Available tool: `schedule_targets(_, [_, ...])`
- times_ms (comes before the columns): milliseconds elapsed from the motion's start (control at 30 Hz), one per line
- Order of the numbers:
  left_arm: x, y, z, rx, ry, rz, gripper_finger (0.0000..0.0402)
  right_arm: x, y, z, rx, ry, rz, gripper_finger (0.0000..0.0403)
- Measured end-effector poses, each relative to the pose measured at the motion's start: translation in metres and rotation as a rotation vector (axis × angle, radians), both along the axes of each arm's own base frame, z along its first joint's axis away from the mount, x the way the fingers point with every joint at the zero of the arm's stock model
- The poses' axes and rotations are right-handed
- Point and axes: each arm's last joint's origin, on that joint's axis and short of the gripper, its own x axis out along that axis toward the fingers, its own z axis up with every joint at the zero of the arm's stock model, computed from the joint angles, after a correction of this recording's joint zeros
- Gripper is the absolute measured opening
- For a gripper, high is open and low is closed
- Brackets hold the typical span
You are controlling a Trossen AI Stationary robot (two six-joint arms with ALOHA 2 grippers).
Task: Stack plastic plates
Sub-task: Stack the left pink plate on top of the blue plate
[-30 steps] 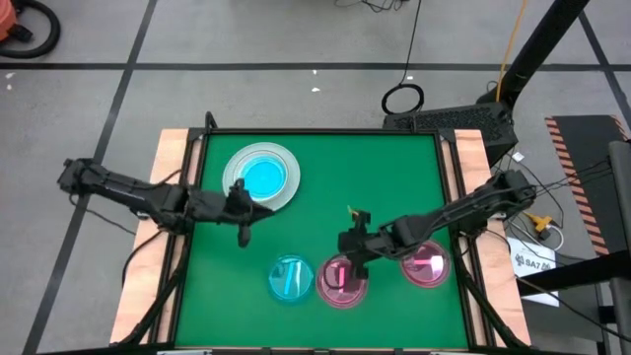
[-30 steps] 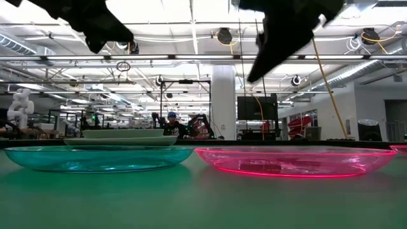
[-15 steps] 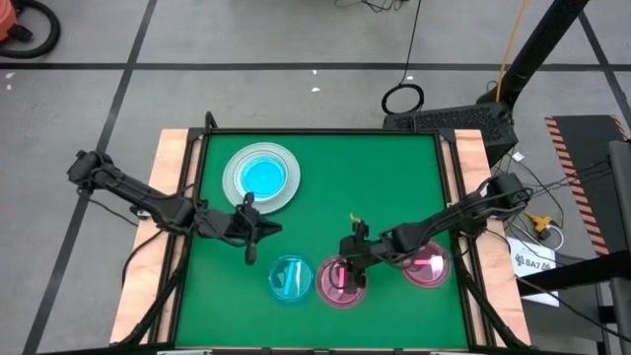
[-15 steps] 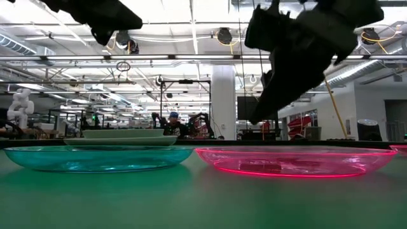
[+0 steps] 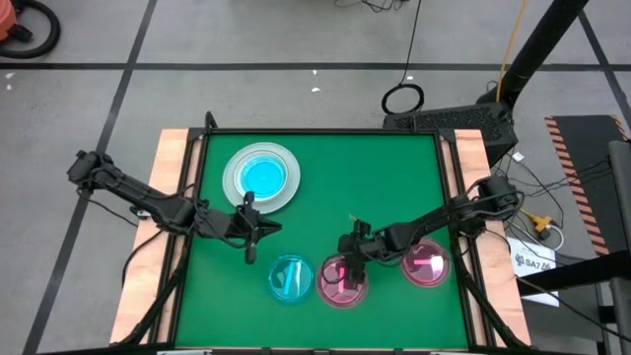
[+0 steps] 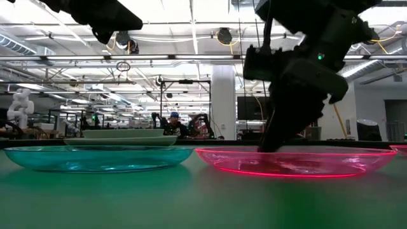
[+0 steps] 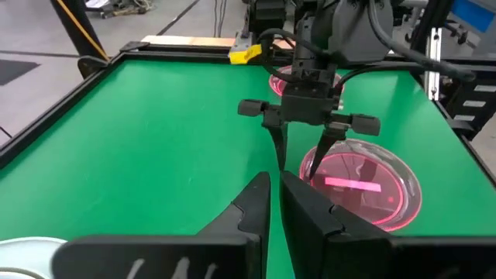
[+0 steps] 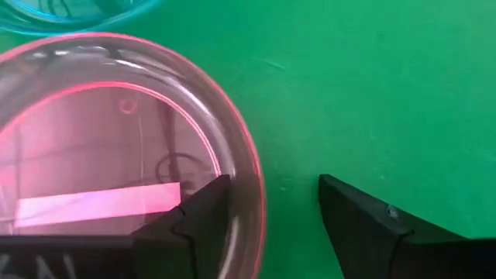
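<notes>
A translucent pink plate [image 5: 341,284] lies flat on the green table near its near edge, with a translucent cyan plate [image 5: 289,279] to its left. A second pink plate [image 5: 426,264] lies to its right. A stack of larger pale plates with a cyan one on top [image 5: 261,176] stands at the far left. My right gripper [image 8: 267,209] is open and low over the first pink plate's far rim [image 8: 252,194], one finger inside the rim and one outside. My left gripper [image 5: 248,247] is shut and empty, above the table between the stack and the cyan plate. My right gripper comes down at the first pink plate's far rim [image 7: 310,159] from above, slanting from the table's right. One finger stands inside the rim and one outside it. I cannot tell whether either finger touches the plate, which lies flat on the table.
Wooden boards [image 5: 173,148] border the green mat on the left and right. Bare mat lies in the table's middle and far right [image 5: 385,177]. The room beyond the table shows in the low view.
My right gripper has gone down toward the first pink plate, and its open fingers now straddle the far rim. My left gripper has gone toward the table's near edge, away from the stack, and has then kept still. No plate has moved.
</notes>
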Motion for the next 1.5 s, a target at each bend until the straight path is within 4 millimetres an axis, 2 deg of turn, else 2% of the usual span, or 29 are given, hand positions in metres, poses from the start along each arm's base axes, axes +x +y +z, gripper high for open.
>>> schedule_targets(167, [0.0,0.0,0.0,0.006,0.004,-0.002,0.0037,0.002,0.001,-0.009,0.005,0.021,0.0,0.0187])
schedule_targets(700, [0.0,0.0,0.0,0.031,0.005,-0.002,0.0037,0.002,0.001,-0.008,0.003,0.023,0.022,0.0184])
schedule_targets(833, [0.0,0.001,0.0,0.045,0.003,0.013,0.0037,-0.002,-0.003,0.0,-0.035,0.019,0.014,0.0169])
schedule_targets(1000, [0.0,0.001,0.0,0.062,0.003,0.014,0.0037,-0.008,-0.012,0.022,-0.086,-0.023,-0.033,0.0155])
schedule_targets(1233, [0.0,0.001,0.0,0.065,0.006,0.013,0.0037,-0.023,-0.014,0.047,0.016,-0.005,-0.057,0.0158])
schedule_targets(1400, [0.0,0.001,-0.001,0.066,0.01,0.014,0.0037,-0.038,-0.006,0.053,0.027,0.003,-0.06,0.0165])
schedule_targets(1500, [0.0,0.001,-0.001,0.067,0.01,0.013,0.0037,-0.05,-0.002,0.041,0.024,-0.019,-0.093,0.0166])
